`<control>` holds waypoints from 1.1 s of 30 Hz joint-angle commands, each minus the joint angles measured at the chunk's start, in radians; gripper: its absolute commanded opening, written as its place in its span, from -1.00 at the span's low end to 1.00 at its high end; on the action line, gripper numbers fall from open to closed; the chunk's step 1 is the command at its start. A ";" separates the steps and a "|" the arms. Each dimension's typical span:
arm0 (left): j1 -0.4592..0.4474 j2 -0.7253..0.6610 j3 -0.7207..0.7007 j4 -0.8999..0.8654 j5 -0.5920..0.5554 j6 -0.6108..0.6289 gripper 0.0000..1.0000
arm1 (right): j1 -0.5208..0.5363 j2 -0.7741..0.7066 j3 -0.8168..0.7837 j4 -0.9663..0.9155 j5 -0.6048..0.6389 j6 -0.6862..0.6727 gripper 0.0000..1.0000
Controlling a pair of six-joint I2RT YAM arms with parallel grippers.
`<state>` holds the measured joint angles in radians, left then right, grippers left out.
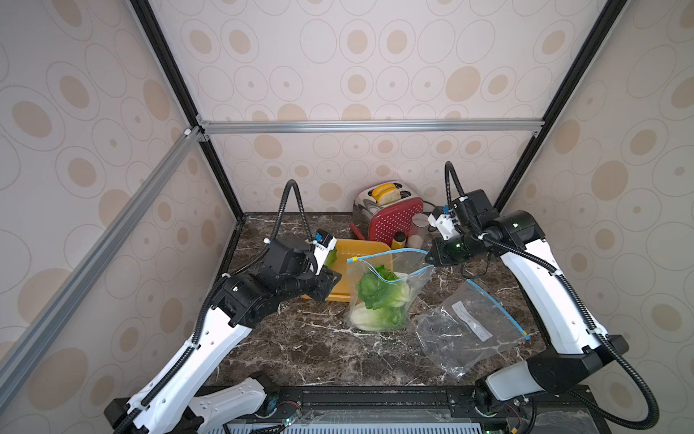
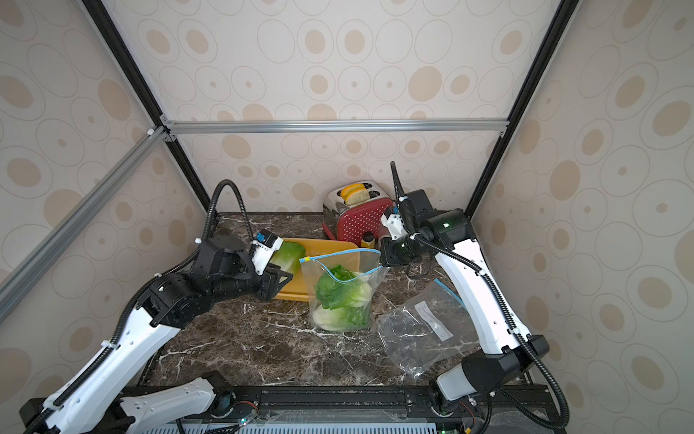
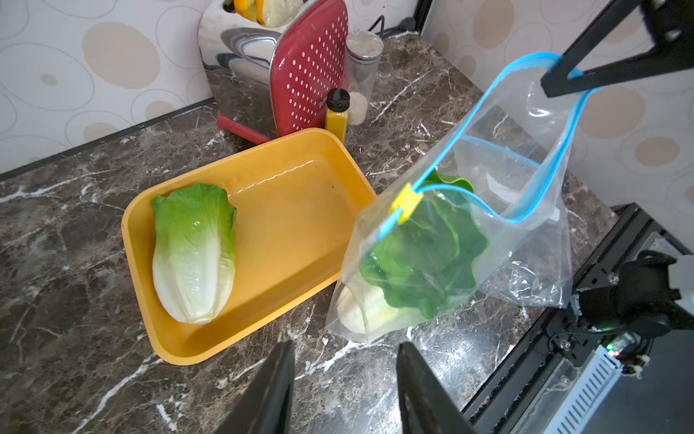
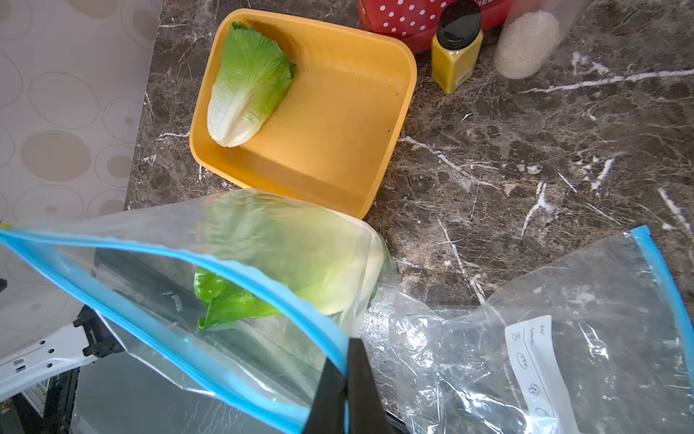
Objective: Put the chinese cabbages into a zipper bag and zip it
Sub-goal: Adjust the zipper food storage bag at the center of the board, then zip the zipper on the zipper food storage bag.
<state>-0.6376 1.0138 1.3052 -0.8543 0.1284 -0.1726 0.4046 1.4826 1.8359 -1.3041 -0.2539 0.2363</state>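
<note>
While right hand (image 4: 346, 370) clamps zipper bag (image 3: 525, 150), left hand (image 3: 345, 347) gapes empty; cabbage (image 3: 193, 251) in tray (image 3: 300, 210) white-based, green-tipped.

Green-and-white cabbage (image 3: 193, 251), yellow tray (image 3: 300, 210), blue-edged clear bag (image 3: 525, 158), red white-dotted toaster (image 3: 311, 71), brown white-veined counter (image 3: 75, 263).

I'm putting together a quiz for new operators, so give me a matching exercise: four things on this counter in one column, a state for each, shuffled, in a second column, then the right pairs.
Things
1. yellow tray
2. hanging zipper bag
3. flat zipper bag
4. toaster

States
A. bread slices in its slots
B. one chinese cabbage lying in it
C. empty, lying on the countertop
D. cabbages inside, rim pinched by the right hand

Pairs: 1-B, 2-D, 3-C, 4-A
</note>
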 commanded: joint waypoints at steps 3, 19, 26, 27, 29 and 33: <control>0.039 -0.063 -0.114 0.187 0.078 0.047 0.02 | -0.001 -0.035 -0.005 0.018 -0.014 -0.045 -1.00; 0.117 -0.005 -0.288 0.576 0.293 0.090 -0.33 | 0.000 -0.051 -0.052 0.057 -0.055 -0.073 -1.00; 0.122 0.033 -0.291 0.640 0.372 0.082 -0.41 | -0.002 -0.056 -0.058 0.072 -0.055 -0.074 -1.00; 0.123 0.044 -0.287 0.646 0.393 0.077 -0.45 | -0.001 -0.053 -0.060 0.075 -0.054 -0.073 -1.00; 0.123 0.066 -0.281 0.651 0.423 0.074 -0.64 | -0.002 -0.052 -0.063 0.078 -0.054 -0.074 -1.00; 0.122 0.073 -0.270 0.632 0.421 0.090 -0.88 | -0.002 -0.060 -0.061 0.088 -0.042 -0.077 -1.00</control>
<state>-0.5217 1.0931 1.0111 -0.2428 0.5102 -0.1055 0.4046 1.4521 1.7817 -1.2270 -0.2951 0.1806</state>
